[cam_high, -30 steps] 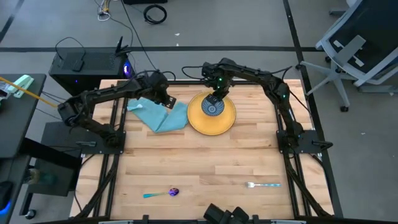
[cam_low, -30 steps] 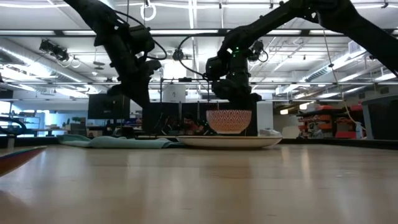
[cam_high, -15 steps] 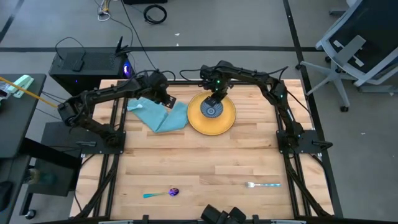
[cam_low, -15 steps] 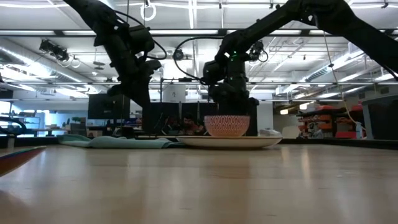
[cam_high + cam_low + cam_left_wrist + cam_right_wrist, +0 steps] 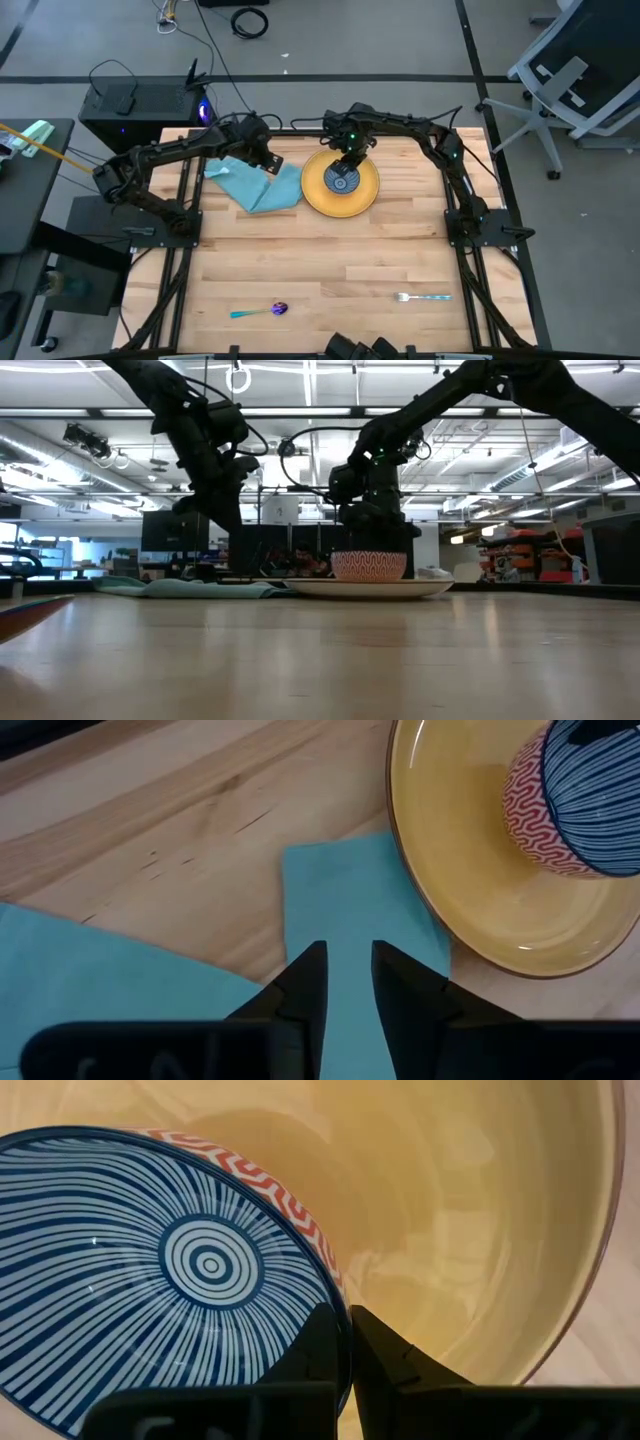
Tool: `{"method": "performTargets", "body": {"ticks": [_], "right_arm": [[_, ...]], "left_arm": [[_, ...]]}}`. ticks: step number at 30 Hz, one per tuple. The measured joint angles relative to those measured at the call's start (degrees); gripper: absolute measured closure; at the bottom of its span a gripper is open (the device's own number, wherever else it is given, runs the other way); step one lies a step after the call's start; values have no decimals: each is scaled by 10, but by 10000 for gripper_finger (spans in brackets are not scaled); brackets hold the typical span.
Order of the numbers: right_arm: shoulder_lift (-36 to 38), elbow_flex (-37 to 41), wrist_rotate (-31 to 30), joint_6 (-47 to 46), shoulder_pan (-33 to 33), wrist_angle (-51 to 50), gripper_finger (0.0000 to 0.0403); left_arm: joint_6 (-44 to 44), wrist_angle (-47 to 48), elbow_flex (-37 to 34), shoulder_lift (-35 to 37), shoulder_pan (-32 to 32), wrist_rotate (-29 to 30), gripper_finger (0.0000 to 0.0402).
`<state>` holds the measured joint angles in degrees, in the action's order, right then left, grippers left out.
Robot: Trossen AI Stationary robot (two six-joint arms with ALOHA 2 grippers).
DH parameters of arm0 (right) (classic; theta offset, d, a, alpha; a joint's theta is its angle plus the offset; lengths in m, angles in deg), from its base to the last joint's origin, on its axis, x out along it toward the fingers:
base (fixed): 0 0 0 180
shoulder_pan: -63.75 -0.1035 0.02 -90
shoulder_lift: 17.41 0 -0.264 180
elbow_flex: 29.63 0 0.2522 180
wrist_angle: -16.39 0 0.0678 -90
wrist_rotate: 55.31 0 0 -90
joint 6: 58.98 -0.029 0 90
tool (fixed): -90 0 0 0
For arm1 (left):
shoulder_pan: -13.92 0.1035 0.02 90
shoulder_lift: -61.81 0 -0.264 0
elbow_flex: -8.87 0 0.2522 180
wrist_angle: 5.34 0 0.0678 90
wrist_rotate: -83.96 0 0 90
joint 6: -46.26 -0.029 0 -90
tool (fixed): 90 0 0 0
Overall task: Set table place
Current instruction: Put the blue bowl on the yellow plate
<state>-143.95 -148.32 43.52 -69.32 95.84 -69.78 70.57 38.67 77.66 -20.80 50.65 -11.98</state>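
High view has the yellow plate [image 5: 342,184] toward 12 o'clock on the table [image 5: 330,270], with the bowl [image 5: 341,181] sitting in it. Right gripper [image 5: 348,1342] is pinching the bowl's rim. Left gripper [image 5: 346,982], fingers slightly spread, hangs over the napkin [image 5: 258,184] at the plate's 9 o'clock, probably not touching.

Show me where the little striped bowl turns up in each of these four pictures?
High view: the bowl sits on the yellow plate, under the right tool.
Low view: middle of the picture, on the plate.
Left wrist view: upper right corner.
Right wrist view: fills the left side, its rim pinched by the tool.
Shared landmark: the yellow plate, seen in all four.
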Motion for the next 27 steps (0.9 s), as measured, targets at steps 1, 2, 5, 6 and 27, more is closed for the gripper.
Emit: {"method": "performTargets", "body": {"ticks": [1, 2, 5, 6, 27], "right_arm": [[0, 0, -1, -1, -1, 2, 391], [0, -2, -2, -1, -2, 2, 389], [-2, -8, -5, -1, -6, 6, 383], [-3, -9, -5, -2, -7, 9, 380], [-7, -9, -8, -6, -8, 21, 299]], "left_arm": [[0, 0, 0, 0, 0, 0, 310], [0, 0, 0, 0, 0, 0, 309], [0, 0, 0, 0, 0, 0, 308], [0, 0, 0, 0, 0, 0, 308], [0, 0, 0, 0, 0, 0, 305]]}}
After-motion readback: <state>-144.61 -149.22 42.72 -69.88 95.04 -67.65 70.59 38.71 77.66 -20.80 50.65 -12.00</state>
